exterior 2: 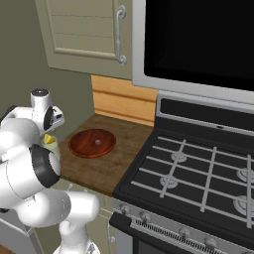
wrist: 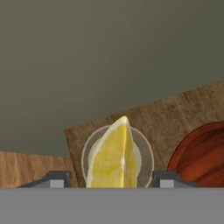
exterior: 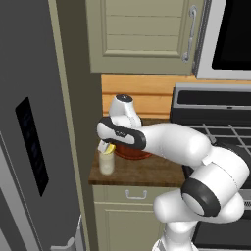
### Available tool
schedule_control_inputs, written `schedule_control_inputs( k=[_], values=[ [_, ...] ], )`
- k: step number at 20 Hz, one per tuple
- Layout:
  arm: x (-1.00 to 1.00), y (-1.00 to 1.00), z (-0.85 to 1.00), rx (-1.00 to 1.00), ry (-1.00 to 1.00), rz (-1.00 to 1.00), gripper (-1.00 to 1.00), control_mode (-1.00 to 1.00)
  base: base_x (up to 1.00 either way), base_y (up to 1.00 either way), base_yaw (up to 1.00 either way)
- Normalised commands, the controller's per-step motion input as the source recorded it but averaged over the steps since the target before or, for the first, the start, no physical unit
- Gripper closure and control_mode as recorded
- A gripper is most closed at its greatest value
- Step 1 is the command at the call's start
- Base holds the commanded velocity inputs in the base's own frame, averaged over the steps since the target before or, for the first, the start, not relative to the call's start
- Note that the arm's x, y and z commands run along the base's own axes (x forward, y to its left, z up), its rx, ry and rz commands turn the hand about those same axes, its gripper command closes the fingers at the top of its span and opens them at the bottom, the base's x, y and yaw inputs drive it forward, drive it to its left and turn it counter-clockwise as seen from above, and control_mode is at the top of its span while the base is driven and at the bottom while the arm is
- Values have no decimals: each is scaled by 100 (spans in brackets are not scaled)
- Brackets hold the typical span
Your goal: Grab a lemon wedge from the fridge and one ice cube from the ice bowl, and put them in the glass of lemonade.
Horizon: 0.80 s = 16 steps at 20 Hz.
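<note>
Lemon wedge (wrist: pixel 114 155) poised at the rim of the glass of lemonade (wrist: pixel 117 158), on the counter (exterior 2: pixel 114 163).
Tool (wrist: pixel 108 178) fingers stand apart either side of it, apparently letting go; one ice cube from the ice bowl (exterior 2: pixel 92 143) is left to fetch.

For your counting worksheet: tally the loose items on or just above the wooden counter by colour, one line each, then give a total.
Yellow: 1, the lemon wedge between the open gripper fingers, over the glass.
Pale yellowish-white: 1, the glass of lemonade.
Reddish-brown: 1, the ice bowl.
White: 1, a small ice cube in that bowl.
Total: 4
</note>
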Motion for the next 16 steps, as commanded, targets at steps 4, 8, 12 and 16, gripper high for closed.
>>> schedule_control_inputs(
  k=[4, 8, 12, 16],
  values=[
    [0, 0, 0, 0, 0, 0, -100, -100, 0, 0, 0],
    [0, 0, 0, 0, 0, 0, -100, -100, 0, 0, 0],
    [0, -19, 8, 6, 0, 0, -100, -100, 0, 0, 0],
    [-7, -19, 16, 11, -7, 0, -100, -100, 0, 0, 0]
  ],
)
